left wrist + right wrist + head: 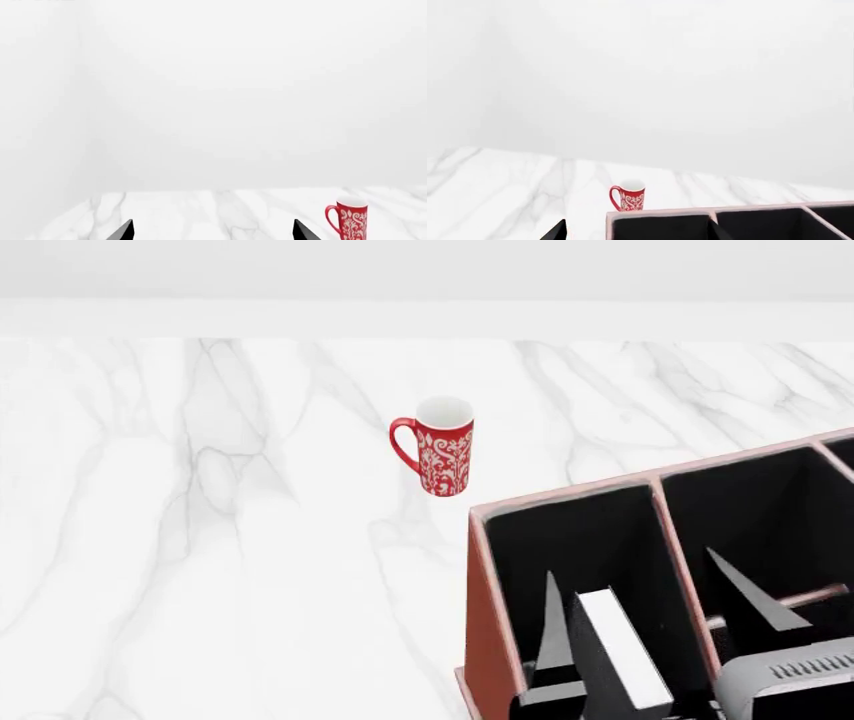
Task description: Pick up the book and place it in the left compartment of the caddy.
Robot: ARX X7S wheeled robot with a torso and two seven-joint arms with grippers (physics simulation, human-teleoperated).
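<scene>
book apparently inside left compartment

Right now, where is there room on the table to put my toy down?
Lots of bare marble table lies left of the red mug and the caddy, and behind the mug too. It is crowded inside the caddy's left compartment, where the book stands.

The mug is red with white scrollwork. The caddy is reddish-brown, black inside, pink-rimmed. The table is grey-veined white marble.
</scene>
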